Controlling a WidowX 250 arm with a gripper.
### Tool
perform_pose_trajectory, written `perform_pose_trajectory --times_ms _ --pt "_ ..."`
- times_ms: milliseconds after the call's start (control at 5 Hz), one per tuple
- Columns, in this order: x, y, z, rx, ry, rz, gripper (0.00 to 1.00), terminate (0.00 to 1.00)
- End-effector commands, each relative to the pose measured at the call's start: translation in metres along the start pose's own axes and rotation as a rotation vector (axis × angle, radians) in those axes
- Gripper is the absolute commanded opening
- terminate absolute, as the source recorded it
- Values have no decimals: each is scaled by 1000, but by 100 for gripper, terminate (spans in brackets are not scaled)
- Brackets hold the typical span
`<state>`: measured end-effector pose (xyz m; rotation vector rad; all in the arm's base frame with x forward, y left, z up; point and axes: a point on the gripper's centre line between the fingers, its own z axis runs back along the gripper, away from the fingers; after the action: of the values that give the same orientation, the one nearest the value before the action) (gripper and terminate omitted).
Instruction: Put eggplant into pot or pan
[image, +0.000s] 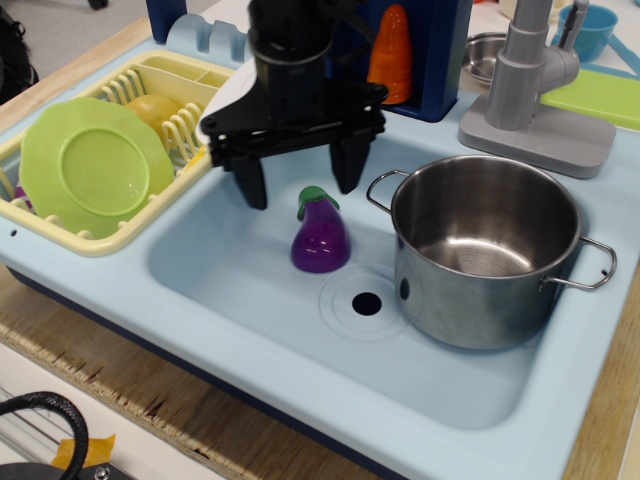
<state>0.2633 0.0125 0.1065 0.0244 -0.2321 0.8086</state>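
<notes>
my gripper is matte black all over. the wrist above it is a round black cylinder with a glossy sheen and a faint ridge ringing it partway down. below that sits a wide, flat black crossbar with angular edges and stacked plates, broader than the wrist. two short black fingers hang from its ends, each thick at the top and tapering to a blunt tip. any screws or markings are too dark to make out.
</notes>
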Motion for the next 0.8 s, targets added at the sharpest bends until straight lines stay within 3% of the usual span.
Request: perform_pose_trajectory --times_ms 0,600 --pt "3 -9 -12 -24 36 47 100 0" --pt "-3 -13 -43 -27 121 57 100 0"
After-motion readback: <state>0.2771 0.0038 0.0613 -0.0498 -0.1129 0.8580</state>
